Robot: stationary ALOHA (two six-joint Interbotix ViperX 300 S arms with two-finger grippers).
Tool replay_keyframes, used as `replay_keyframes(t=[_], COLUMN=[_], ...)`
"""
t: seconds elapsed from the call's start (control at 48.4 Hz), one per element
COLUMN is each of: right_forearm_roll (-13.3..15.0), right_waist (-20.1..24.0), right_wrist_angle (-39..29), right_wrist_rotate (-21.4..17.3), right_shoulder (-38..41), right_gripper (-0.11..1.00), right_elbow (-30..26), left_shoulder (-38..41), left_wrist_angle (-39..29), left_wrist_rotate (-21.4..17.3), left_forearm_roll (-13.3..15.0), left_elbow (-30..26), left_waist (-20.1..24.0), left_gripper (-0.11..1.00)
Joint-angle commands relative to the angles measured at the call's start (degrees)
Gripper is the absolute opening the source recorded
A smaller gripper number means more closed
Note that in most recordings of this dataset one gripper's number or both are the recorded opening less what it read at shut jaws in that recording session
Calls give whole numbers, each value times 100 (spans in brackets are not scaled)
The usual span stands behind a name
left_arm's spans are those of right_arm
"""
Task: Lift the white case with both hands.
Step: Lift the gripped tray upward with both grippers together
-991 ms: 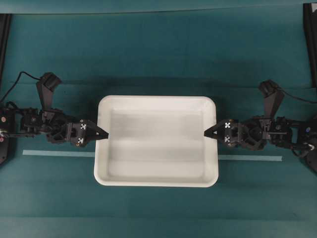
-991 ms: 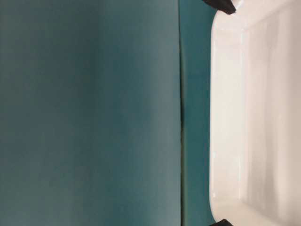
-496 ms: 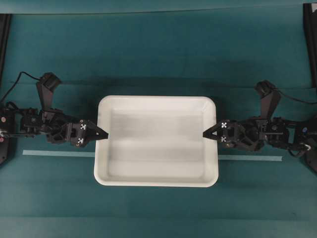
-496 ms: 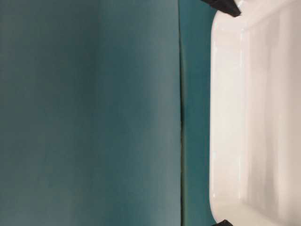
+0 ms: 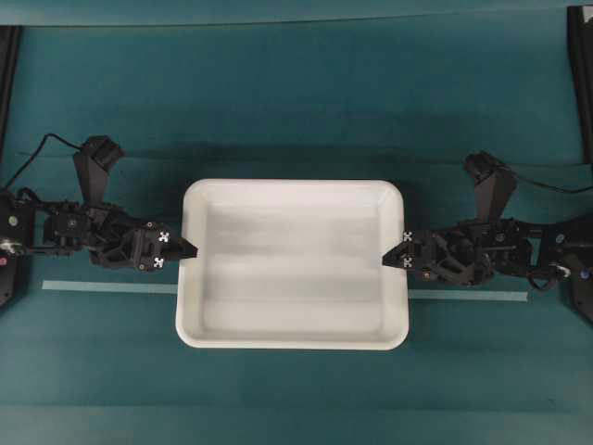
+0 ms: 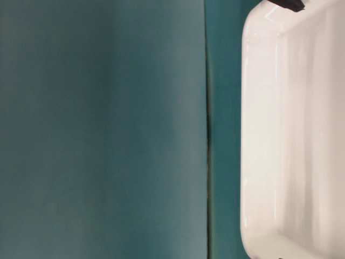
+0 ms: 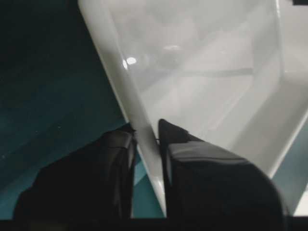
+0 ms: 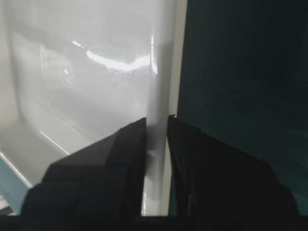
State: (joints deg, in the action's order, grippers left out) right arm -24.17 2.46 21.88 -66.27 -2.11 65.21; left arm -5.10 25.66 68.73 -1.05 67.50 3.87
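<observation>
A large shallow white plastic case [image 5: 292, 264] with rounded corners and a glossy inside sits in the middle of the teal-covered worktop [image 5: 296, 102], lying across a pale strip of tape [image 5: 111, 287] that shows on either side of it.

The black left pincer [image 5: 190, 248] comes in slanting down from the left and has closed on the rim of the case's left short wall; its wrist view shows one finger [image 7: 120, 159] outside the wall and the other inside, the white rim pinched between them.

The black right pincer [image 5: 391, 260] does the same on the opposite short wall, its fingers [image 8: 132, 144] nipped onto the thin rim, one on each face.
</observation>
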Motion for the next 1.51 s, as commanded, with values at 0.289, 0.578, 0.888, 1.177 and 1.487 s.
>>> replay_keyframes(t=[0.289, 0.578, 0.888, 1.177, 1.487], right_forearm_roll=[-18, -18, -18, 35, 0], right_waist=[-114, -185, -325, -510, -536], right_wrist_angle=[-193, -729, -1740, -2681, -3305], right_wrist_rotate=[0, -246, -237, -185, -255], right_shoulder=[44, -510, -1336, -2145, -2470], right_gripper=[16, 14, 14, 14, 14], right_elbow=[-193, -343, -615, -976, -1301], left_shoulder=[-9, -765, -1846, -2391, -2522], left_wrist_angle=[-237, -826, -1978, -2417, -2514], left_wrist_rotate=[62, 369, 369, 378, 448], left_forearm_roll=[-18, -18, -18, -26, -18], left_elbow=[-114, -308, -562, -659, -993], left_waist=[-44, -141, -158, -158, -176], left_gripper=[11, 11, 11, 11, 11])
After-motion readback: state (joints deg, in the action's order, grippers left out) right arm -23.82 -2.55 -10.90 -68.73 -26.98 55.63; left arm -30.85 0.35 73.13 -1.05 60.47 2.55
